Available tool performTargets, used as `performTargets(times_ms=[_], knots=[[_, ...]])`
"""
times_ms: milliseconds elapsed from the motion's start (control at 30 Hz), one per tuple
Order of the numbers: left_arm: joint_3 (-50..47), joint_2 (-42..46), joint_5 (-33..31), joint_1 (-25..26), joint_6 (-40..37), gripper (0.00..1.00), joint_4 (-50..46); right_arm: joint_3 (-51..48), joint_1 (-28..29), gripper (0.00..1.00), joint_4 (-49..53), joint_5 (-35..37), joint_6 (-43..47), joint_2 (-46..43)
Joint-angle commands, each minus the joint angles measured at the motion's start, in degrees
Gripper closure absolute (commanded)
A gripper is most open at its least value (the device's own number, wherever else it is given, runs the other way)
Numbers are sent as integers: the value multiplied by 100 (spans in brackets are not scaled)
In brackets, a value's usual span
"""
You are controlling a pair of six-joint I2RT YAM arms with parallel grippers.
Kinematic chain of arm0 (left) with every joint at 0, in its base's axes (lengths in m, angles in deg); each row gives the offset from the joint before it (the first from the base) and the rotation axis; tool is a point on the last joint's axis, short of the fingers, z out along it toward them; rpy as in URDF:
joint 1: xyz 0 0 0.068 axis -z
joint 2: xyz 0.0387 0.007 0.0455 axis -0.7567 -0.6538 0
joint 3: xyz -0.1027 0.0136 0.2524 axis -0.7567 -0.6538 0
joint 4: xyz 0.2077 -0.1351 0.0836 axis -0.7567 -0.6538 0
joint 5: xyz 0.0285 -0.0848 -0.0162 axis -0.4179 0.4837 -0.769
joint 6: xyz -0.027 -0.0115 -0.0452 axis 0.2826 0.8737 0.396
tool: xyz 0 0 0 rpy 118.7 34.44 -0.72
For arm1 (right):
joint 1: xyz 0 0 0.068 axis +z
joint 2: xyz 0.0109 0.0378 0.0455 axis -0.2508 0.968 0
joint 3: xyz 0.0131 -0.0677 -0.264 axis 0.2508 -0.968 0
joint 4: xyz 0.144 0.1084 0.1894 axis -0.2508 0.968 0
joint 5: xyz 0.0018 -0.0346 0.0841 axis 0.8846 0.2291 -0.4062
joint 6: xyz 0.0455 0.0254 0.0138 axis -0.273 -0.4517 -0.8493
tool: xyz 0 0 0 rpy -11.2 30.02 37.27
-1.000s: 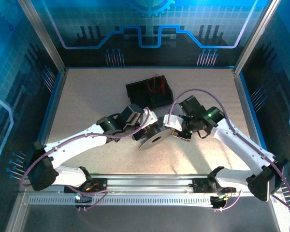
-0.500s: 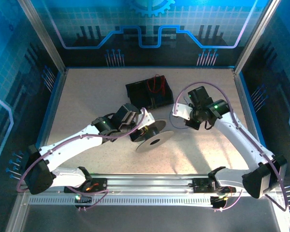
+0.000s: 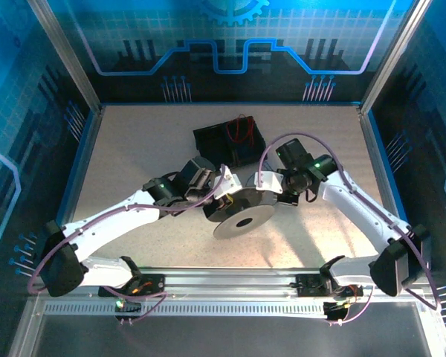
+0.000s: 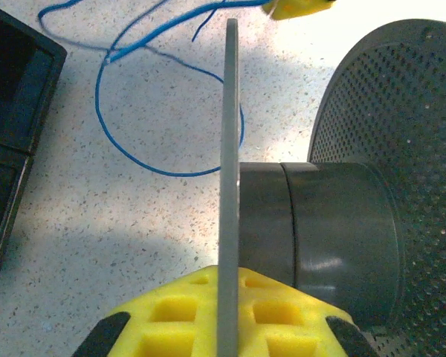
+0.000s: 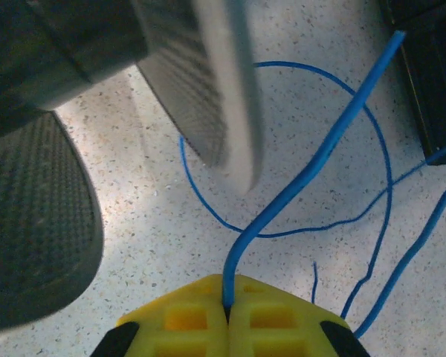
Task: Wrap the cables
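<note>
step: getting the blue wire [image 5: 312, 167] onto the spool [image 3: 253, 212]. My read is winding hasn't started, since the hub [image 4: 316, 230] looks bare in the left wrist view.
left gripper [image 4: 227, 316]: clamped on the spool's near flange [image 4: 230, 149], with a yellow pad on each side of the thin disc. In the top view it holds the spool tilted at frame centre.
right gripper [image 5: 227, 316]: pads pinched together on the blue wire. The wire leaves the seam between them and runs to the upper right of the right wrist frame.
blue wire: the rest lies in loose loops on the table [image 4: 134, 245], between the spool and the box [image 3: 230, 143]. One loop sits upper left in the left wrist view.
red wire [image 3: 241, 132]: in the box, upper centre of the top view, well apart from both grippers. Looks like it's not started.
far flange [image 4: 409, 149]: perforated, on the right side of the left wrist frame. The gap between the flanges faces the camera.
next: the right arm should carry the held wire into that gap and lay it against the hub, then anchor it before any turns. I can't see a slot or tie-off hole.
after that: either the left arm rotates the spool or the right arm circles it. These frames don't tell which.
risk: the wire is thin and slack. Loops could snag on a flange edge or the box corner, and too much pull may slip it out of the pads.
</note>
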Motion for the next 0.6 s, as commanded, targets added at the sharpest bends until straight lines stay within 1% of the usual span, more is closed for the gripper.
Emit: performTargets(times_ms=[0, 167, 300, 467, 533, 567], knots=[[231, -94, -102, -41, -162, 100, 55, -162, 92, 100, -1, -469, 551, -404], [288, -272, -235, -42, -285, 100, -25, -374, 220, 100, -47, -650, 981, -719], [336, -376, -326, -39, -365, 100, -106, -383, 375, 100, 16, -646, 1292, -715], [446, -456, -347, -41, -325, 100, -186, -491, 535, 100, -163, -529, 1695, -694], [472, -469, -327, -38, -289, 95, -195, -479, 536, 100, -135, -519, 1758, -702], [481, -478, -342, -42, -288, 92, -205, -470, 499, 100, -100, -625, 1778, -742]])
